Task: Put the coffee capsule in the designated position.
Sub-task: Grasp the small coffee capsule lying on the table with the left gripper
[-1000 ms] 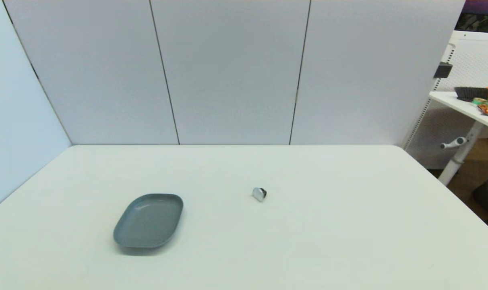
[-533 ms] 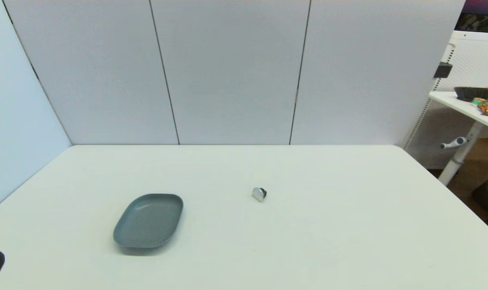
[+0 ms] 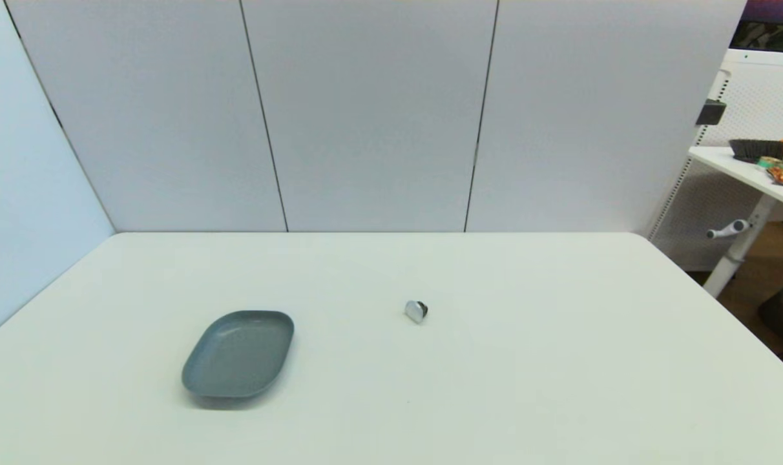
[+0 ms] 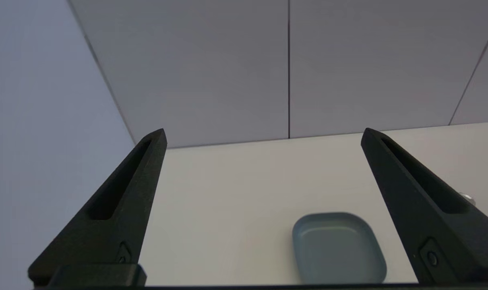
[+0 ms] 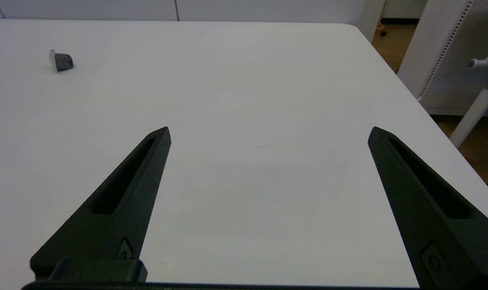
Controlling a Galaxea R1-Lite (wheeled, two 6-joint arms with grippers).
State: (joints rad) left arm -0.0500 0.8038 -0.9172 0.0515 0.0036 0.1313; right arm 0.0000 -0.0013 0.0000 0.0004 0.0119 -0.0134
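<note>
At the near edge of the white table (image 3: pixel 559 387), both arms are below the head view, and only the wrist views show them. The left gripper (image 4: pixel 264 135) has its fingers spread wide and holds nothing; it looks over the near-left part of the table toward the grey-blue dish (image 4: pixel 338 247). The right gripper (image 5: pixel 268 131) is also spread wide and empty, above bare table on the right side, well apart from the target. A little farther in, the dish (image 3: pixel 238 354) lies on the left half of the table, and nothing is in it; it is probably the designated position, though no picture marks it so. To the right of the dish, near the middle of the table, the coffee capsule (image 3: pixel 417 310) lies on its side, with its silver foil face turned toward the dish and its dark body pointing away (image 5: pixel 61 60). It is apart from the dish. The capsule looks very light and stiff, with a smooth tapered wall, so it may roll or slip out of the fingers. A good hold would probably be across the dark body, just behind the rim. Beyond the table stand the grey wall panels (image 3: pixel 365 116).
</note>
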